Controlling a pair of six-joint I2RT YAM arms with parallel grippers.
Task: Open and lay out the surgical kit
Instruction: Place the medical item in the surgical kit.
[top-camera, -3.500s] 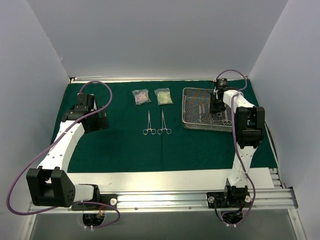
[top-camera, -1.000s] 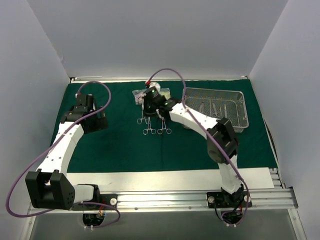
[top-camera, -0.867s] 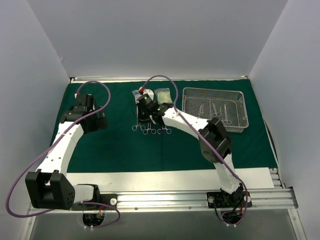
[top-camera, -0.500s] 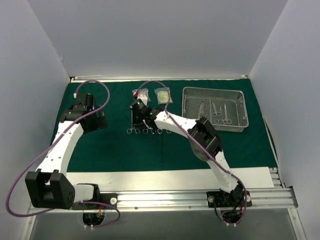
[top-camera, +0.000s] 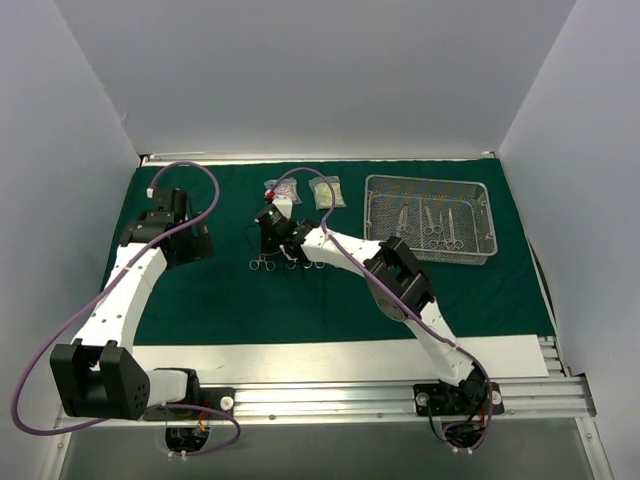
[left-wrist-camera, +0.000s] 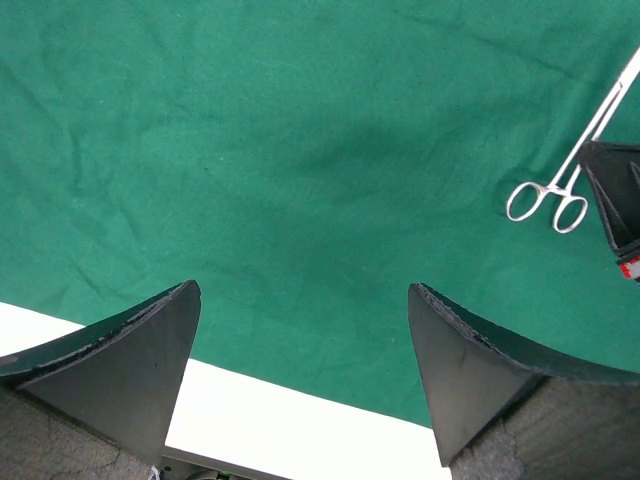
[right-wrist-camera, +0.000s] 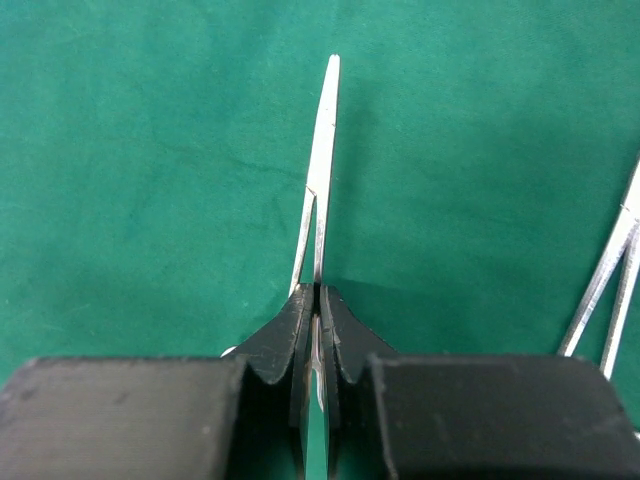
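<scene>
Though slim, a shiny steel instrument (right-wrist-camera: 322, 150) against dark green cloth (right-wrist-camera: 150, 150).

Green cloth (top-camera: 230, 290) lies flat, mesh tray (top-camera: 430, 179) far right holding steel instruments (top-camera: 428, 222). At centre are two packets (top-camera: 328, 192), two laid-out instruments (right-wrist-camera: 627, 210), one pinched instrument (right-wrist-camera: 322, 150).

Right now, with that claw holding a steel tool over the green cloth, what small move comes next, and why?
Probably open the right gripper to release the held instrument: it looks close to the green cloth, beside a laid-out instrument.
</scene>
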